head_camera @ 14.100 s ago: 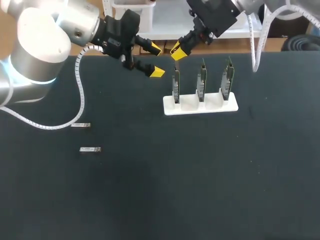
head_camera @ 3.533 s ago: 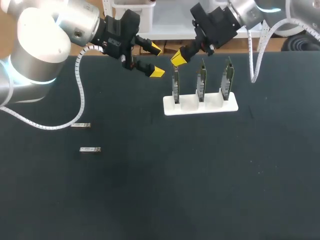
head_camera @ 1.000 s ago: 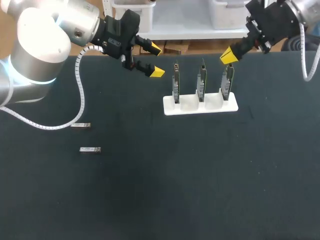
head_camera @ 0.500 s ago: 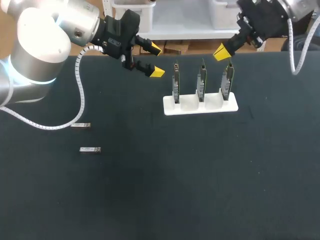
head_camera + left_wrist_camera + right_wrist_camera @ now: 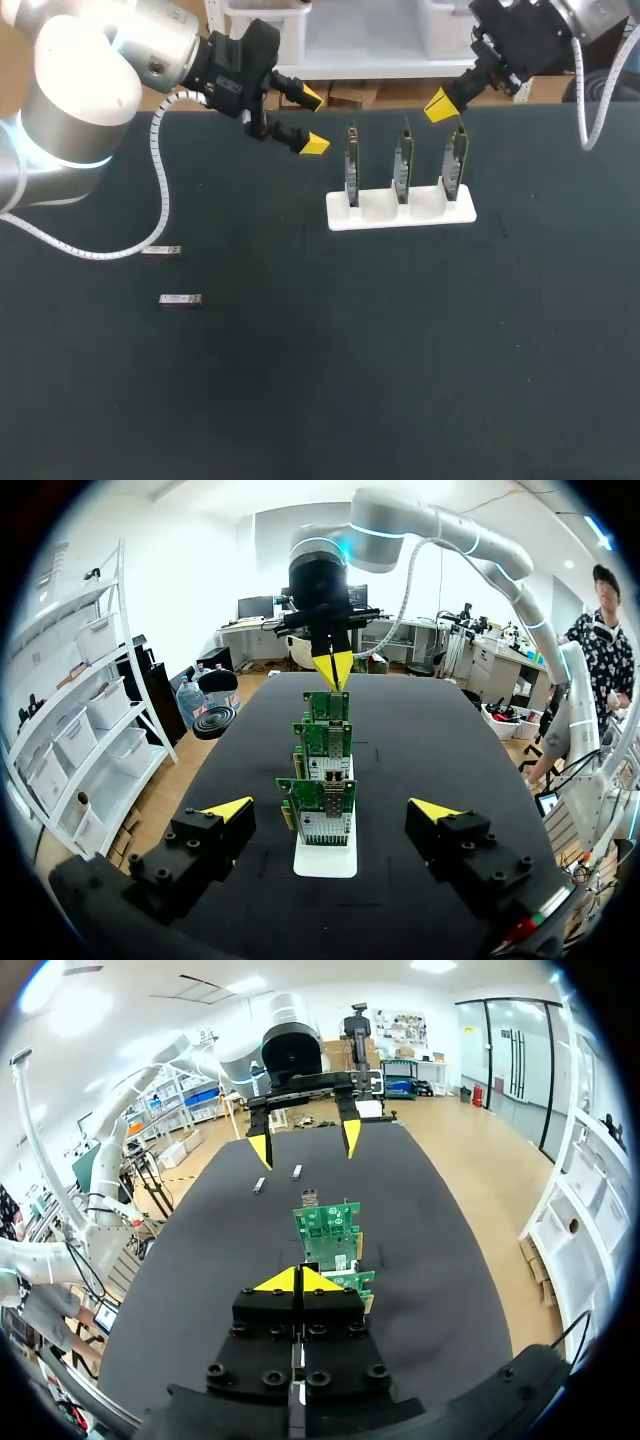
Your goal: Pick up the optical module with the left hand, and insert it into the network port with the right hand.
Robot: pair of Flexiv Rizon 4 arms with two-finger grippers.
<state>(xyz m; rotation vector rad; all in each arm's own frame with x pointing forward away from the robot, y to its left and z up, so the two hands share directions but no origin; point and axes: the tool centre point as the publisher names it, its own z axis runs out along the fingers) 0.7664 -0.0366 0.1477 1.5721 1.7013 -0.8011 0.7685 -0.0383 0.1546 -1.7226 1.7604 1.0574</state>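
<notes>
Two optical modules lie on the table, well apart from our left gripper, whose jaws are spread. Our right gripper, jaws pressed together, hovers above the network cards. We judge the pickup is not yet begun: the left gripper must first descend to a module.

The room was brightly and evenly lit from overhead. From the head view, the pale shell of the left arm caught so much light that its upper curve washed out to plain white, with a cool glow along its lower edge. The dark surface took the light flatly, matte and without glare, and the white stand threw no hard shadow on it. The yellow tips of the left gripper and the right gripper stood out vividly. In both wrist views the surface's straight edges bowed outward, and the black gripper bodies up close sat in dull shade.
</notes>
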